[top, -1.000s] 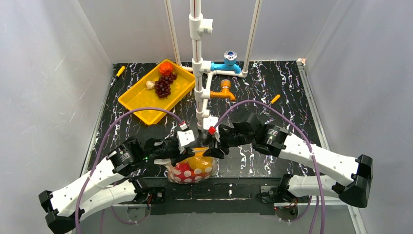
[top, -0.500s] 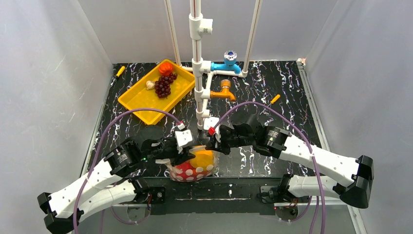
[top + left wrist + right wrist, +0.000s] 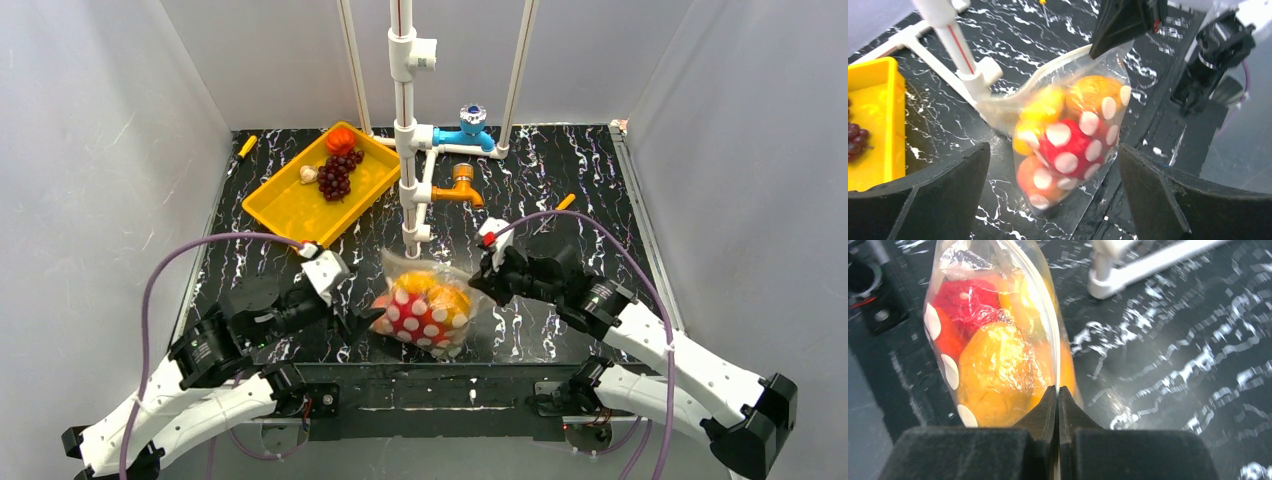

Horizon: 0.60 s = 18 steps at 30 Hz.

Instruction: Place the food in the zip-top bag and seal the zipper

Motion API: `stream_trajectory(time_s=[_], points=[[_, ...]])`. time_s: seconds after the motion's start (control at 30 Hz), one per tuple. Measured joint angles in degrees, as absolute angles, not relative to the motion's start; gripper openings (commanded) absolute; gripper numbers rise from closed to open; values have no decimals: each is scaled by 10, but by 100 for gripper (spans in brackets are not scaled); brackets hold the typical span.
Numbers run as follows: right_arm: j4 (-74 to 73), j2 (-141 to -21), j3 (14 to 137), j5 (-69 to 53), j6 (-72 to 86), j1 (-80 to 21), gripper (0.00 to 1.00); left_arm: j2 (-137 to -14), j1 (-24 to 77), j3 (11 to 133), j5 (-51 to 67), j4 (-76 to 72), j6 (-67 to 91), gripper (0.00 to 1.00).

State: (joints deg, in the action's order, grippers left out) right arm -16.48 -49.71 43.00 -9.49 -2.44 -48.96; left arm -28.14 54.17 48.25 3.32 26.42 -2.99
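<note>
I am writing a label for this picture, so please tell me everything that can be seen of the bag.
The bag is clear, crinkly plastic with white dots, bulging with red, orange and yellow food. It lies on the black table between the arms. The right fingers pinch its zipper edge at one corner; the open left fingers do not touch it.

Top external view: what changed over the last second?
The left pincer let go of the zip-top bag and drew back left, open. The right pincer shut on the zipper and pulled the bag right, away from the near edge. The yellow tray and its grapes stayed put.
</note>
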Motion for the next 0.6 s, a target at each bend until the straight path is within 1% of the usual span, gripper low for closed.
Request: stream_trajectory(time_s=[0.23,0.5,0.53,0.57,0.6], points=[[-166,-484,400,-29,68,-399,1,-279,542,555,-22,299,57,98],[-184,-535,386,98,181,-311,3,-289,542,586,-41,338,94,98],[-191,-538,386,113,188,-298,7,-289,542,587,-42,342,95,98],[-199,-540,386,128,196,-281,15,-289,542,589,-44,347,96,98],[-206,-541,386,140,201,-267,26,-289,542,590,-45,350,97,98]])
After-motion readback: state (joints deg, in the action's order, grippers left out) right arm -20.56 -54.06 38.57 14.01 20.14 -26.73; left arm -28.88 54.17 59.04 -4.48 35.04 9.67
